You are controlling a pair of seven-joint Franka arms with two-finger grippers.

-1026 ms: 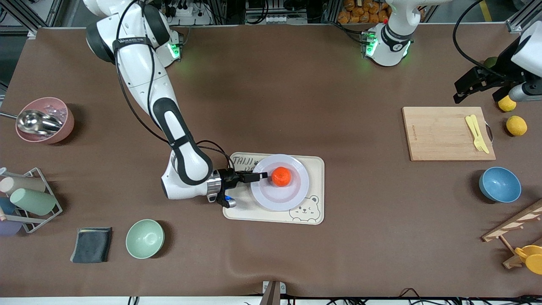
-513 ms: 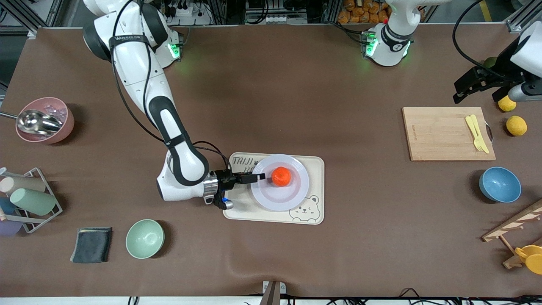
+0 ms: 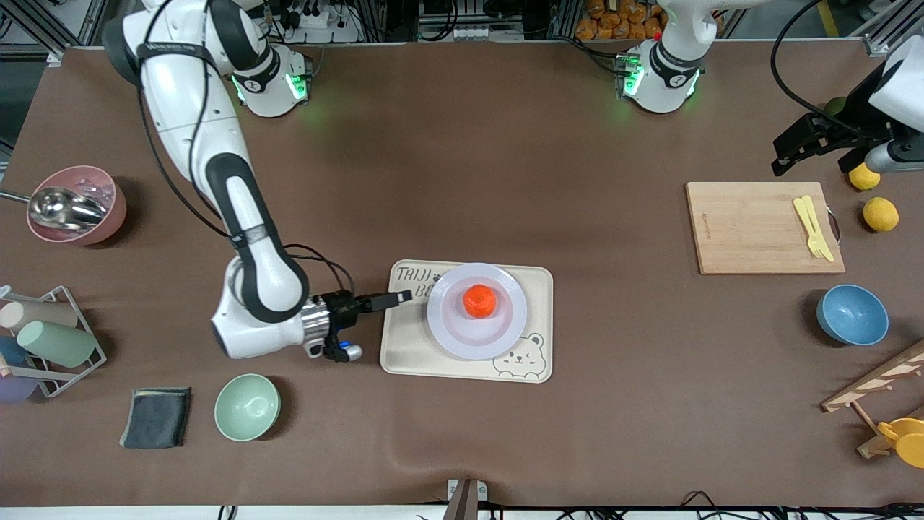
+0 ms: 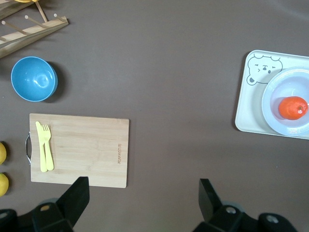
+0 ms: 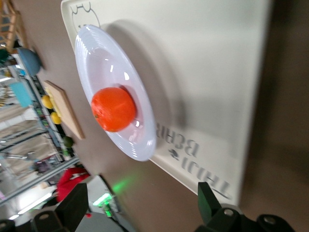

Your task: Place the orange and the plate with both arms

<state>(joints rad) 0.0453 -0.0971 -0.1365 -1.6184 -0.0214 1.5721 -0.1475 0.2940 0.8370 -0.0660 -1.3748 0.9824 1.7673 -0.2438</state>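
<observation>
My right end effector (image 3: 395,297) hangs released over the edge of the cream bear tray (image 3: 411,347), holding nothing. Next comes the plate (image 3: 444,334), which lies on this tray, and the orange (image 3: 479,301) sits in its middle. My left end effector (image 3: 794,148), released too, waits above the surface (image 3: 548,166) near the cutting board (image 3: 751,231).

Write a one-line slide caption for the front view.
Orange on the plate on the bear tray; open right gripper at the tray's edge, left gripper waiting open.
</observation>
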